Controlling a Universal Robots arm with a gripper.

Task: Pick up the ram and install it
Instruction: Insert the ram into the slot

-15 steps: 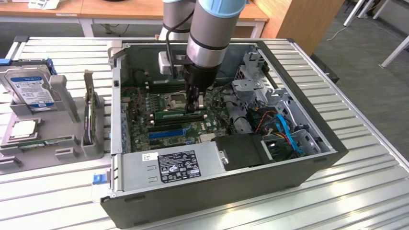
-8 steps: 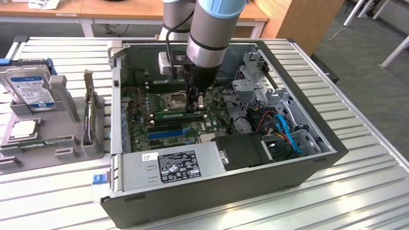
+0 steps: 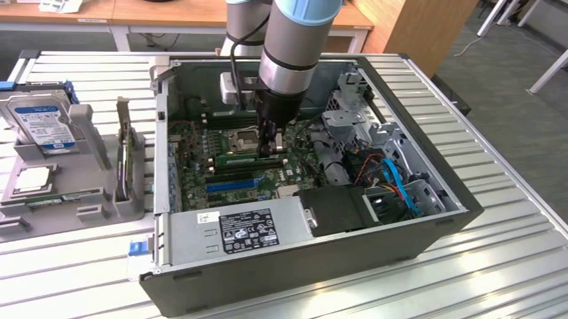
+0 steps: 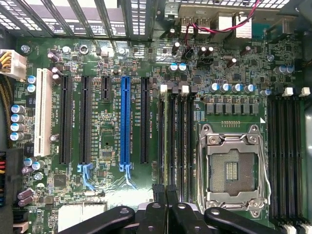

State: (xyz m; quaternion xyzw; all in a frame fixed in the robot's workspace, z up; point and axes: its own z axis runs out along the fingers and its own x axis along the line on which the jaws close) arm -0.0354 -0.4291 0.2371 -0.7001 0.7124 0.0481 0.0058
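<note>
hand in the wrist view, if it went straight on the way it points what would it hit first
Probably the ram standing upright on the motherboard beside the cpu socket, right under the shut hand; whether they already touch is unclear.

A slatted metal table stands before wooden desks on grey floor.

Motherboard lies in the case — hand above it (hard drive at exterior view's left).

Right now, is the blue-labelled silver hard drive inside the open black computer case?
No, the hard drive stands in a grey holder outside the case, on the exterior view's left.
</note>
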